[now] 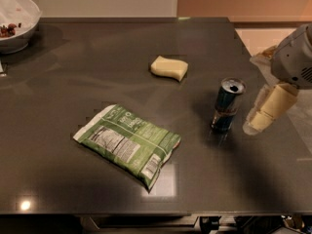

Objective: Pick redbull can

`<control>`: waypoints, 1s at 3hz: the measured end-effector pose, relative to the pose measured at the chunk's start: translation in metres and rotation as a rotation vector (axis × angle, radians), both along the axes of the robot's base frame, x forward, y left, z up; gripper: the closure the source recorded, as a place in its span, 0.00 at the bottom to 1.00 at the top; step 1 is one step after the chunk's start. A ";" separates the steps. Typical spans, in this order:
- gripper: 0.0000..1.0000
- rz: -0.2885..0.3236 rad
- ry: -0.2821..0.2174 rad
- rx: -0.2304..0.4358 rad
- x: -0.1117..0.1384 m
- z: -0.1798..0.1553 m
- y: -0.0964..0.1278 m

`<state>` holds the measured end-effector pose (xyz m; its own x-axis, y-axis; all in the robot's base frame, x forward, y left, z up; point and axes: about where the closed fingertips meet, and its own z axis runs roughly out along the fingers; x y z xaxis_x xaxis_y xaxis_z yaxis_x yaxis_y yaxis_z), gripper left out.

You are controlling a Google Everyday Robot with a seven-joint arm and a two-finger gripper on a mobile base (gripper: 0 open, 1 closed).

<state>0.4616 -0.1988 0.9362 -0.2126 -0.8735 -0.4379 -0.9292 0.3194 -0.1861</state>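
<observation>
The redbull can (226,105) stands upright on the dark table (73,72), right of centre. It is slim, blue and silver, with a reddish mark mid-body and a silver top. My gripper (263,112) hangs just to the right of the can, at about its height, with a small gap between them. Its cream-coloured fingers point down and to the left. The grey arm housing sits above it at the right edge.
A green snack bag (127,143) lies flat left of the can. A yellow sponge (169,68) lies behind the can. A white bowl (14,21) stands at the far left corner. The table's right edge runs close behind the gripper.
</observation>
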 end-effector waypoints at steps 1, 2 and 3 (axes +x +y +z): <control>0.00 0.002 0.012 0.071 0.009 -0.012 0.010; 0.00 0.004 0.022 0.125 0.015 -0.018 0.018; 0.00 0.009 0.028 0.165 0.016 -0.021 0.023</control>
